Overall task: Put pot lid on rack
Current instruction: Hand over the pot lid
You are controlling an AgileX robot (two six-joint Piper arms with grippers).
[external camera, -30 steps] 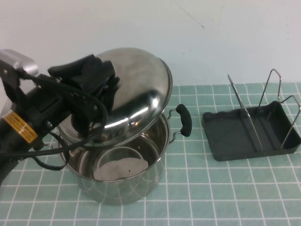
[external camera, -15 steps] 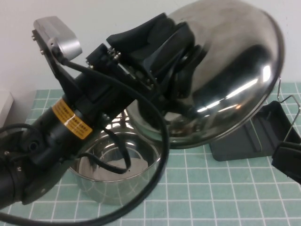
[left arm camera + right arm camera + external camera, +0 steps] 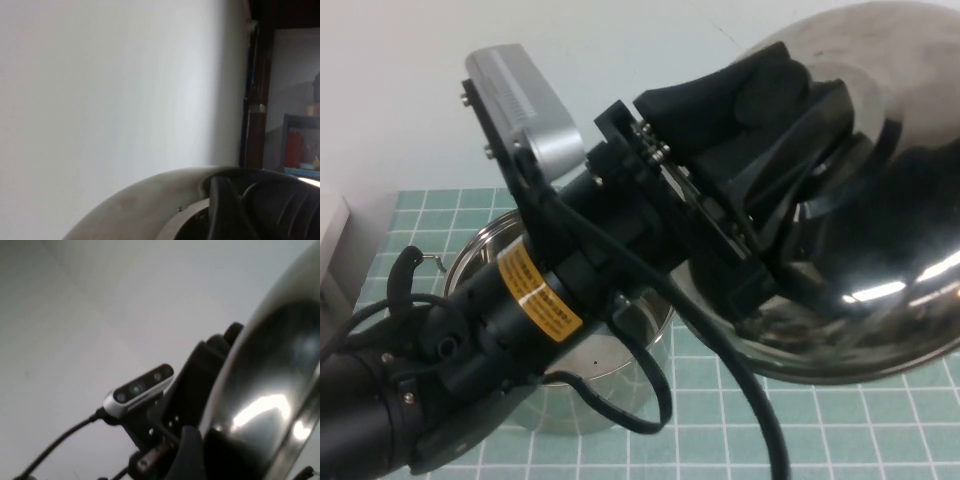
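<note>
We have the pot lid up in the air, carried by our left gripper, whose jaws are clenched around the black knob at the dome's centre. The lid is tipped steeply, nearly on edge, its shiny convex face turned toward the high camera and filling the 2 to 4 o'clock part of that view. The rack is not visible now; we judge it sits behind the lid, toward 3 o'clock on the worktop, so the coming move turns on keeping the lid on edge and bringing its rim down between the wire loops.

The pot stands open on the worktop at about 7 o'clock, mostly hidden by our left arm; we cannot tell what is inside it.

Our right gripper does not appear in the high view, though its wrist camera looks at the lid's rim from close by, so the right arm seems near.
</note>
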